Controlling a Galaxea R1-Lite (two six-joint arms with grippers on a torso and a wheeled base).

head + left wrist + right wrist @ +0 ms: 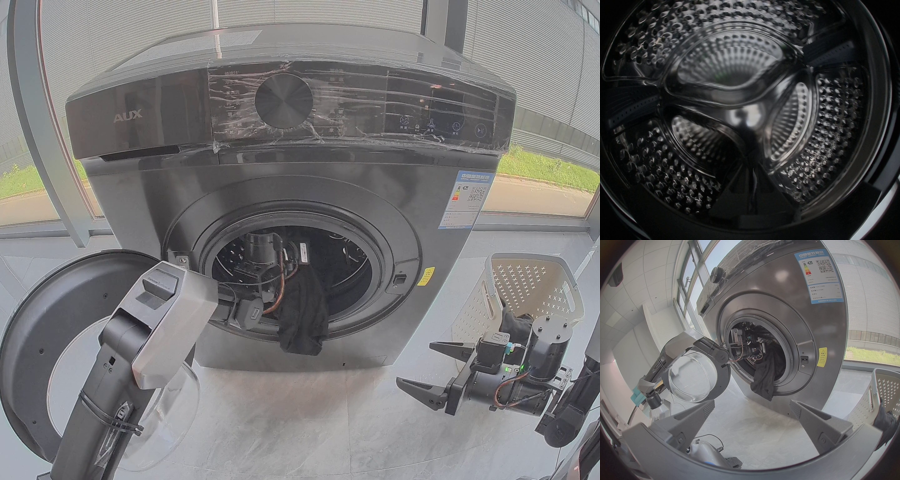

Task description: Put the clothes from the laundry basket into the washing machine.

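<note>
A dark grey front-loading washing machine (156,187) stands on pale grey floor tiles (300,425), with large windows behind it. Its round glass-centred door (37,337) is swung fully open to the machine's left side. A black cloth garment (303,312) lies draped over the lower rim of the machine's opening, half inside and half hanging down the front panel. To the machine's right, close to its front corner, sits a white perforated plastic laundry basket (537,281) with more dark clothes (515,328) bunched inside it. The grey left arm (162,319) runs across the open door and bends into the machine's opening, partly blocking the mouth; the left gripper (299,253) is within the opening just above the draped garment, facing the dimpled steel drum (834,109), and its jaws are almost closed. The right gripper (415,364) hangs low to the right of the machine, in front of the basket and pointed toward the machine's front, its black jaws spread wide with nothing between them.
</note>
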